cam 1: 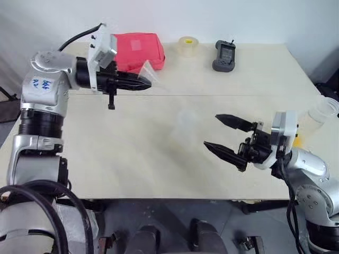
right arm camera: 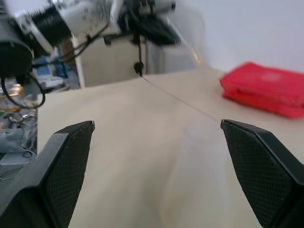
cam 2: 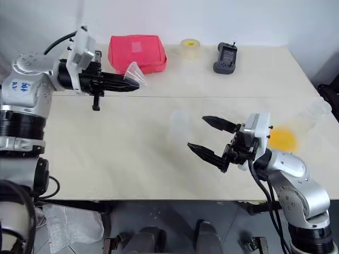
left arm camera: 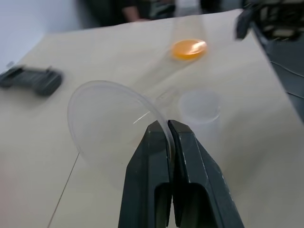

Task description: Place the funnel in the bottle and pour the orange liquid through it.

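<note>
The right gripper (cam 1: 225,135) hangs nearest, jaws spread wide and empty over the table (cam 1: 132,159). The left gripper (cam 2: 139,84), clamped on the funnel (cam 2: 134,74) rim, holds it aloft; it looks light, thin, slippery, so the rim pinch seems apt. The bottle (cam 2: 179,128) stands mid-table

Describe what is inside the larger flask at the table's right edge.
The flask holds a little orange liquid, pooled at its base, seen through the clear wall. The right gripper, open, partly covers the base, so the full amount cannot be seen.
</note>
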You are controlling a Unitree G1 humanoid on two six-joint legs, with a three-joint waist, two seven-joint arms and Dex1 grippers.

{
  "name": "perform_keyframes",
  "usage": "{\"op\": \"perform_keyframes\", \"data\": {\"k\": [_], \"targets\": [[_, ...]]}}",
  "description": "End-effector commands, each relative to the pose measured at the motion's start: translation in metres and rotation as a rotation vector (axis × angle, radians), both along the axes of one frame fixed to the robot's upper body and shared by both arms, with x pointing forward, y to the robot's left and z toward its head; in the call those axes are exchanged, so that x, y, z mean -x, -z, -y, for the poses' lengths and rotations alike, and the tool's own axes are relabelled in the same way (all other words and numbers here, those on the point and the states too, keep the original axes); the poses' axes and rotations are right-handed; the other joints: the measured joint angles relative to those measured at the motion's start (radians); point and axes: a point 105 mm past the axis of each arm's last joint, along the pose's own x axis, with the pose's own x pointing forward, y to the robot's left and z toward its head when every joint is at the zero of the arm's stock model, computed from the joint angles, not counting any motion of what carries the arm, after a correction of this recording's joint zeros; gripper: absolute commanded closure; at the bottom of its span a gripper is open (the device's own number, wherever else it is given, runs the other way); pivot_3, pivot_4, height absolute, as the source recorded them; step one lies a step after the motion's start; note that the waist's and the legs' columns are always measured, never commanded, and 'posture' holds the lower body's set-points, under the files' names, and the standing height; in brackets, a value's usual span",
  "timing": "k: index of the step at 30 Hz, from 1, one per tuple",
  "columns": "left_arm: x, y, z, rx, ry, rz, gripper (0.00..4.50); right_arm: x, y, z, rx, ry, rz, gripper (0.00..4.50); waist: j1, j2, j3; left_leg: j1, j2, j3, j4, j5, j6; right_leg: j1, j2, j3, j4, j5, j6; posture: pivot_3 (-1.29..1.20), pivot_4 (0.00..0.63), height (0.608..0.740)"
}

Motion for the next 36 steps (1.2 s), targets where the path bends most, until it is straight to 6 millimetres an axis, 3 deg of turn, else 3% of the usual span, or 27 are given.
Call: {"op": "perform_keyframes", "data": {"k": [1,17,30,36], "targets": [[0.005,-0.004,0.006,-0.051,0.086,0.04,4.47,0.007,-0.01,0.005,0.026,0.029,0.08,0.0,-0.003,0.0,0.0,0.0,0.0,0.001,0.0,0.0,0.0,0.0,0.0,0.0,0.0,0.0,0.0,0.0,0.15,0.74],[0.001,-0.004,0.04,-0.227,0.237,0.202,4.47,0.003,-0.01,0.021,0.019,0.137,0.115,0.0,0.002,-0.001,0.001,-0.001,0.0,0.0,0.0,0.0,0.001,0.0,0.0,0.0,0.0,0.001,0.002,0.0,0.15,0.74],[0.002,0.01,0.046,-0.354,0.272,0.21,4.47,0.002,-0.005,0.034,-0.015,0.207,0.113,0.0,0.002,-0.001,0.001,-0.001,0.0,0.0,0.001,0.0,0.001,0.0,0.0,0.0,0.0,0.001,0.002,0.0,0.15,0.74],[0.0,0.013,0.052,-0.386,0.28,0.212,4.47,0.011,0.012,0.038,0.015,0.217,0.055,0.0,0.002,-0.001,0.001,-0.001,-0.001,0.0,0.001,0.001,0.001,0.0,0.0,0.0,0.0,0.001,0.002,0.0,0.15,0.74]]}}
